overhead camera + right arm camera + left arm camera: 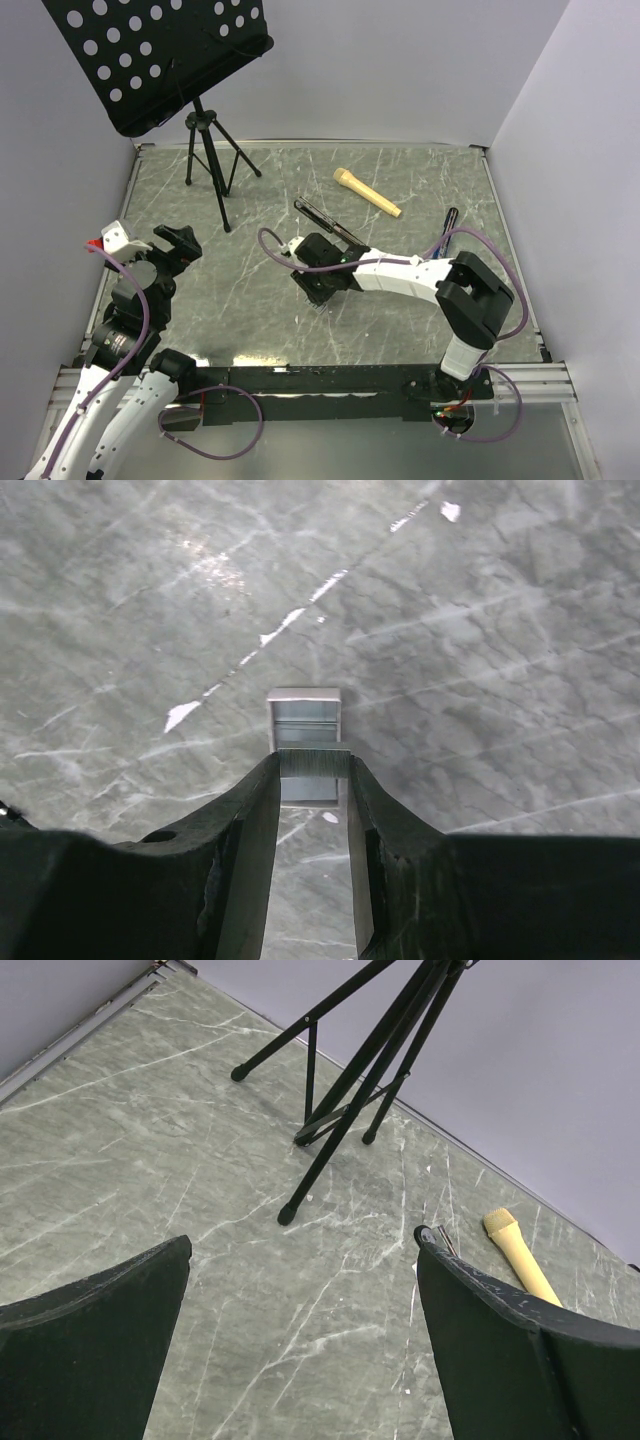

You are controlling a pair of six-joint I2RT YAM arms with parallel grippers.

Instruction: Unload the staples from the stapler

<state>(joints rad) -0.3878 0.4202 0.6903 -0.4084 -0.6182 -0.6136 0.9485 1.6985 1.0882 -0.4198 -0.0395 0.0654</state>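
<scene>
Pinched by its short ends in the right gripper, the staples show as a short silvery strip that juts past the fingertips over the grey marbled table; whether the strip touches the surface I cannot tell. Just beyond that gripper lies the stapler, its two black bars splayed in a narrow V, with a yellow stick-shaped object farther back. Near the table's left edge the left gripper hovers, jaws spread wide, holding nothing.

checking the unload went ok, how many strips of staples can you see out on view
1. The flat silvery-grey staple strip is pinched between the fingertips of the right gripper. More could be hidden inside the slim black hinged stapler further back on the table.
</scene>
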